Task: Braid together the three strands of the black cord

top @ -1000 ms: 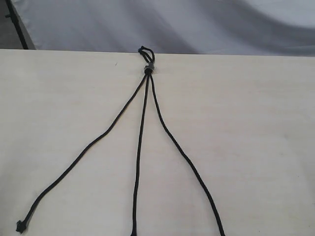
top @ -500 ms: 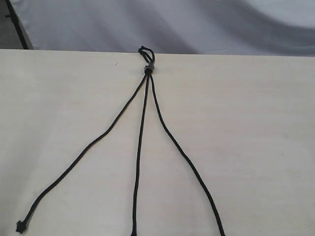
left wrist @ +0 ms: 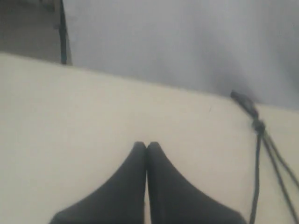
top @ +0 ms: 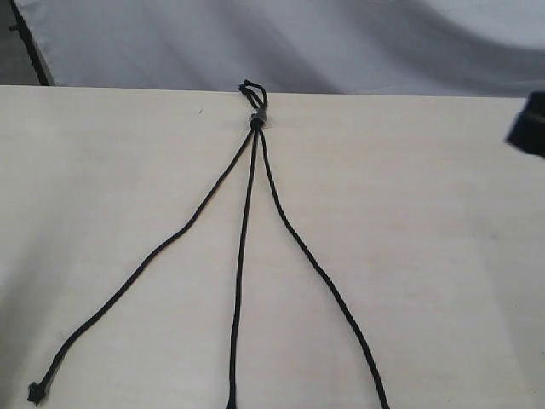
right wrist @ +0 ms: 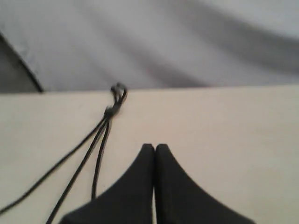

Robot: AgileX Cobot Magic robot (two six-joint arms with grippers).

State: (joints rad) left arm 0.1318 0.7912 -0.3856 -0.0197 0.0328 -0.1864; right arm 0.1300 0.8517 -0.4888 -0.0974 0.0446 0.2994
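Note:
The black cord lies unbraided on the pale table, its knot [top: 255, 121] and small loop [top: 252, 90] at the far edge. Three strands fan toward me: the left strand [top: 145, 260] ends in a knotted tip [top: 35, 393], while the middle strand [top: 241, 264] and right strand [top: 324, 273] run off the bottom of the exterior view. My right gripper [right wrist: 154, 148] is shut and empty, hovering to the right of the strands [right wrist: 88, 149]; a dark piece of that arm [top: 530, 126] shows at the right edge. My left gripper [left wrist: 146, 145] is shut and empty, left of the knot [left wrist: 257, 125].
The table [top: 443, 256] is a pale wooden surface with its far edge just behind the loop. A grey-white cloth backdrop [top: 341, 43] hangs beyond it, and a dark frame post [top: 30, 47] stands at the far left.
A dark part of the right arm has come into the exterior view at the right edge. The cord has not moved.

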